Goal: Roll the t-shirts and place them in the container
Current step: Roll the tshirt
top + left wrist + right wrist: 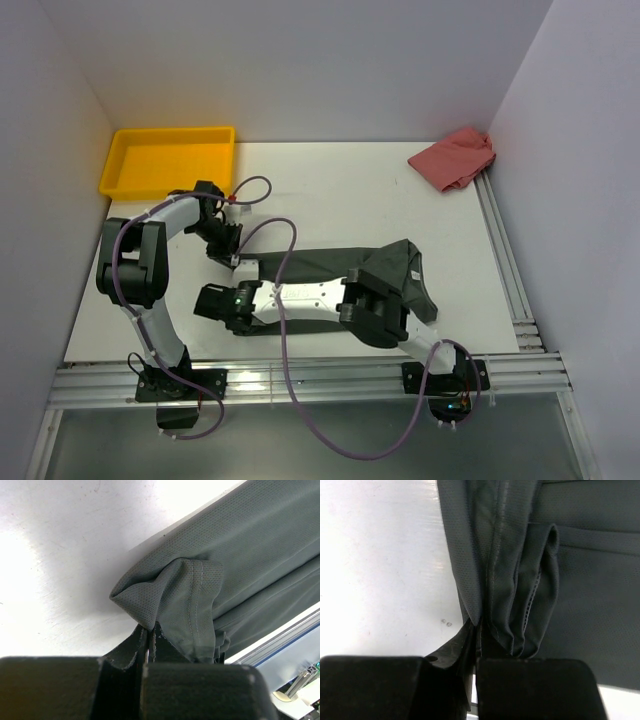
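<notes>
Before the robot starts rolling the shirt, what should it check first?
1. Left hand pinching the t-shirt: ok, shut on a bunched corner.
2. Right hand pinching it too: ok, shut on the folded hem.
3. Both hands at the same end: ok, both at the left end in the top view.
4. Shirt lying flat for rolling: not ok, the end away from the hands is rumpled.
5. Nothing in the way: ok, the yellow tray and pink cloth lie apart from the shirt.
</notes>
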Controlling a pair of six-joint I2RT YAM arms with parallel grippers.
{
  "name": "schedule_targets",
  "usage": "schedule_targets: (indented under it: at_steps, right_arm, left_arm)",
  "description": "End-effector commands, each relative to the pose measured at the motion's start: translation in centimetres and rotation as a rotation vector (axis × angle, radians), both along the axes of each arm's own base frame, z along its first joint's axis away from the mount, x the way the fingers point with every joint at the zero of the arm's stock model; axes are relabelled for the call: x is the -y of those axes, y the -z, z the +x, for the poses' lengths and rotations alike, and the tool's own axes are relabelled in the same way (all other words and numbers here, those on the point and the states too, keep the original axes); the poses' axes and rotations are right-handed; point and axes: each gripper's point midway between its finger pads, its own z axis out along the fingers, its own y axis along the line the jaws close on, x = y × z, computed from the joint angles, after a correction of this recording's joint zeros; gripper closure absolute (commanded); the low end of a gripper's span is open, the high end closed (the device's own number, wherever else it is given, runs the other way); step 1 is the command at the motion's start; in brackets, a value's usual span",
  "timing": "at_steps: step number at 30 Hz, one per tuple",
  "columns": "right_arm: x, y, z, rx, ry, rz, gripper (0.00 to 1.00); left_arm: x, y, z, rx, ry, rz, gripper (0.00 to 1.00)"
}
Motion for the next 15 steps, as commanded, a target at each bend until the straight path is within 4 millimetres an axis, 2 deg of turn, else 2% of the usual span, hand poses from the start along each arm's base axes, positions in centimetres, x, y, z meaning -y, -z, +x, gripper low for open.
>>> schedule_targets:
  at_steps: [1, 2, 3, 4, 5, 6, 8, 9, 11, 12, 13, 15]
  right_arm:
    - [-0.5, 1.9, -0.8, -0.054, -0.021, 0.112, 1.00]
    - [-0.5, 1.5, -0.2, -0.053, -0.014, 0.156, 1.00]
    - [-1.0, -0.3, 0.0, -0.046, -0.014, 0.231, 1.00]
    - [-1.1, 0.2, -0.1, -0.056, -0.019, 0.296, 1.00]
    - [-1.2, -0.3, 0.1, -0.052, -0.016, 0.342, 1.00]
    - [-1.5, -1.8, 0.6, -0.045, -0.012, 0.407, 1.00]
    - [-1.6, -2.0, 0.6, -0.049, -0.008, 0.495, 1.00]
    - [-1.0, -1.8, 0.7, -0.058, 0.009, 0.514, 1.00]
    - [-1.8, -2.7, 0.8, -0.063, 0.011, 0.607, 1.00]
    - [-1.0, -2.1, 0.7, -0.079, 0.036, 0.620, 1.00]
    - [-1.6, -2.8, 0.8, -0.074, 0.034, 0.686, 1.00]
    - [-1.5, -3.2, 0.6, -0.106, 0.059, 0.759, 1.00]
  left_arm:
    - [0.2, -1.4, 1.4, 0.052, 0.007, 0.001, 1.00]
    - [0.1, -1.5, 1.5, 0.056, 0.007, 0.007, 1.00]
    - [0.2, -1.6, 1.7, 0.060, 0.005, 0.006, 1.00]
    - [0.1, -1.7, 1.8, 0.063, 0.006, 0.011, 1.00]
    - [0.1, -1.7, 1.8, 0.063, 0.006, 0.012, 0.99]
    - [0.0, -1.8, 1.8, 0.064, 0.006, 0.015, 0.98]
    - [0.0, -1.9, 2.0, 0.068, 0.004, 0.018, 0.96]
    - [0.0, -2.0, 2.1, 0.073, 0.004, 0.017, 0.94]
    - [0.0, -2.1, 2.1, 0.075, 0.003, 0.015, 0.92]
    - [0.2, -2.2, 2.1, 0.076, 0.005, 0.007, 0.91]
    - [0.2, -2.2, 2.1, 0.075, 0.004, 0.004, 0.89]
    - [0.4, -2.5, 2.4, 0.083, 0.005, -0.005, 0.85]
